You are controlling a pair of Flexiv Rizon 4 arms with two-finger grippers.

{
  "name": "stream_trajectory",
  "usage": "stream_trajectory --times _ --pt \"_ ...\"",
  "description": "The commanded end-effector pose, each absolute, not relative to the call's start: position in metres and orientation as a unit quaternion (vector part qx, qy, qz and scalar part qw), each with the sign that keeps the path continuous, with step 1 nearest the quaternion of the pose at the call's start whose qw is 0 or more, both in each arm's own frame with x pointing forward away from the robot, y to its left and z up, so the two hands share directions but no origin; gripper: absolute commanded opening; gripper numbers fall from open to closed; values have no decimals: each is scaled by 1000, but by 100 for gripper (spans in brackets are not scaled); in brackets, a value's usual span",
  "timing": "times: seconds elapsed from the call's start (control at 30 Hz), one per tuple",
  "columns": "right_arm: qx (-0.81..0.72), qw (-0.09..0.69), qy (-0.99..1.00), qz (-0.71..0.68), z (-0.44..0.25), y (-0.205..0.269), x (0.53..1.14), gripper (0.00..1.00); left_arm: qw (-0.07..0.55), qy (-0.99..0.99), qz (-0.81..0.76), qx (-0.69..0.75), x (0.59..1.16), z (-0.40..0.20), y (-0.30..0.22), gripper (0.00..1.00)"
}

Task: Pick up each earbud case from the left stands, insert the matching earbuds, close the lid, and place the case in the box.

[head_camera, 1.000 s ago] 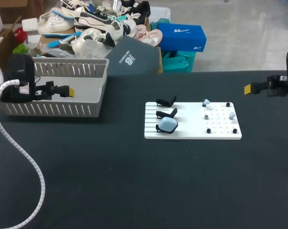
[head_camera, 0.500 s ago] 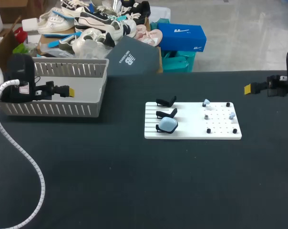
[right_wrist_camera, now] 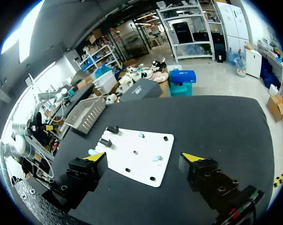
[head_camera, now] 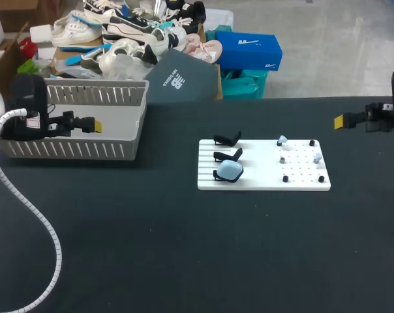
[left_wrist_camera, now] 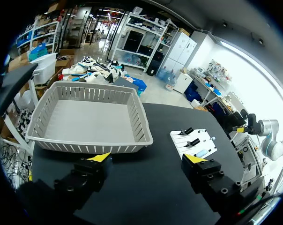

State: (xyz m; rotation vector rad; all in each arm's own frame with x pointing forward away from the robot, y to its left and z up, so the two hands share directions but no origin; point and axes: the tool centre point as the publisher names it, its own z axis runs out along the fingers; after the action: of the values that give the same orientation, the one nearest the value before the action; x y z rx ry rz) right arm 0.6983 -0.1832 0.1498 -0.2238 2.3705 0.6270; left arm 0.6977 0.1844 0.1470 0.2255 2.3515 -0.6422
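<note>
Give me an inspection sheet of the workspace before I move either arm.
Surface: black table, no spills seen.
Job's things: white board with three black stands on its left side. Only the nearest holds a light blue earbud case. Light blue earbuds sit on the right side's pegs. The grey basket is empty.
Clutter: nothing seen.
Grippers: left gripper open and empty, by the basket; right gripper open and empty, right of the board.
Cables: white corrugated hose trails from the left arm over the table.
Surroundings: nothing seen reaching over the table.
</note>
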Motion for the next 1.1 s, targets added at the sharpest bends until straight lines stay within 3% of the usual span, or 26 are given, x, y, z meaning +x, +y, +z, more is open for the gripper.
stream_trajectory --times 0.03,0.53,0.7,0.9,1.1 --pt "-87 333 907 241 149 -184 699 100 338 904 -246 87 699 148 185 100" --pt "-87 333 907 241 149 -184 699 100 347 898 -251 100 701 148 184 100" --pt "-87 333 907 241 149 -184 699 100 367 881 -253 158 708 149 171 100" --pt "-87 333 907 241 149 -184 699 100 447 839 -197 240 713 150 143 100" --pt "-87 333 907 241 149 -184 699 100 433 789 -251 357 707 146 121 100"
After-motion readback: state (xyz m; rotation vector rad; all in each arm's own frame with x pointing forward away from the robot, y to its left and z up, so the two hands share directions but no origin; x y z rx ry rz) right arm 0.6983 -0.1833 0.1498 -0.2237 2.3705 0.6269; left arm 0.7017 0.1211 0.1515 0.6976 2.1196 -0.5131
